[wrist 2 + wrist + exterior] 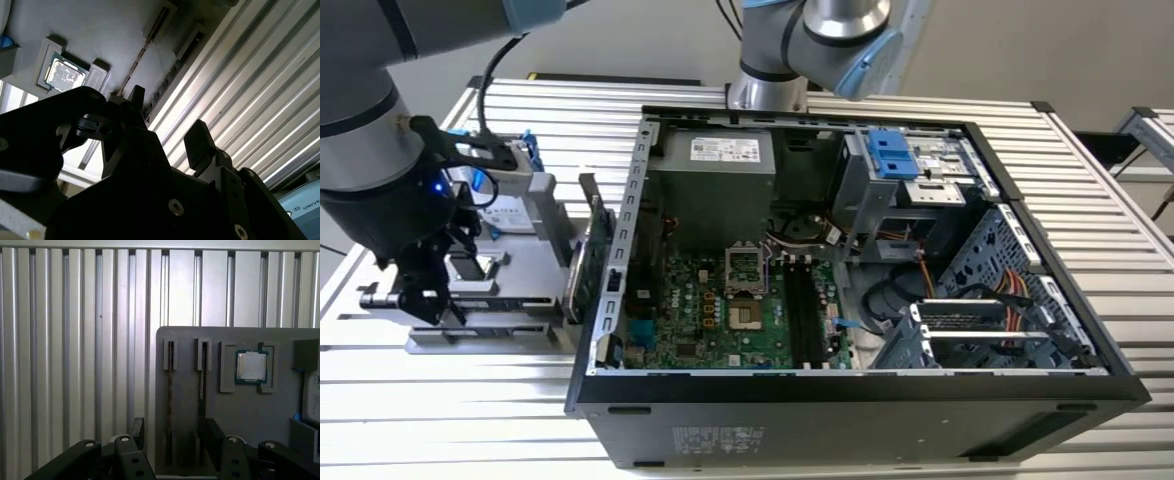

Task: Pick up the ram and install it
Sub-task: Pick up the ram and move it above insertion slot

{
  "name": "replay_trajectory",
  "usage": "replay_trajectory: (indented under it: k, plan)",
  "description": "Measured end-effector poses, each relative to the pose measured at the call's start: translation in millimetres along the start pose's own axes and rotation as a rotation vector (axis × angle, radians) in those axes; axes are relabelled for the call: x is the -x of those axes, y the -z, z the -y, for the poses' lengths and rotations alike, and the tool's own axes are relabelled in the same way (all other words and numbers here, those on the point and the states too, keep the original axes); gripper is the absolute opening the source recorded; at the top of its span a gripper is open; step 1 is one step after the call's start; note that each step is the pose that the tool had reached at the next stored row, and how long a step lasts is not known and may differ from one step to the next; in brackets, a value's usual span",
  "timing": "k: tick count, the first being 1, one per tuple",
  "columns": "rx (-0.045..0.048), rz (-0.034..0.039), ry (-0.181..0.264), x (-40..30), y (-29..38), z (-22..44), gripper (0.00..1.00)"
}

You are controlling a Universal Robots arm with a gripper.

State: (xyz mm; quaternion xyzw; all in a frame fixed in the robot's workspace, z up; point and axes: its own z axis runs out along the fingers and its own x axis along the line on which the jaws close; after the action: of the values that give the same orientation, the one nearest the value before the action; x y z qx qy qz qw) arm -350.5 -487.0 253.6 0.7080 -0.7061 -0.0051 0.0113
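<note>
Two ram sticks (202, 385) edge-up beneath wide-spread pincer (174, 425)

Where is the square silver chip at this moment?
In the first wrist view the silver chip sits in a recess of the grey holder, beside its narrow slots, at the exterior view's left of the computer case.

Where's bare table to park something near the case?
Table slats are bare camera-side of the parts tray and beside the case on the exterior view's right. Crowded: the tray under the claw, case interior.
</note>
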Motion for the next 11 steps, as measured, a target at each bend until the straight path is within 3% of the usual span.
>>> replay_trajectory:
  k: [11]
  plan:
    - [0.0003, -0.0006, -0.014, 0.1, -8.2, 0.1, 1.00]
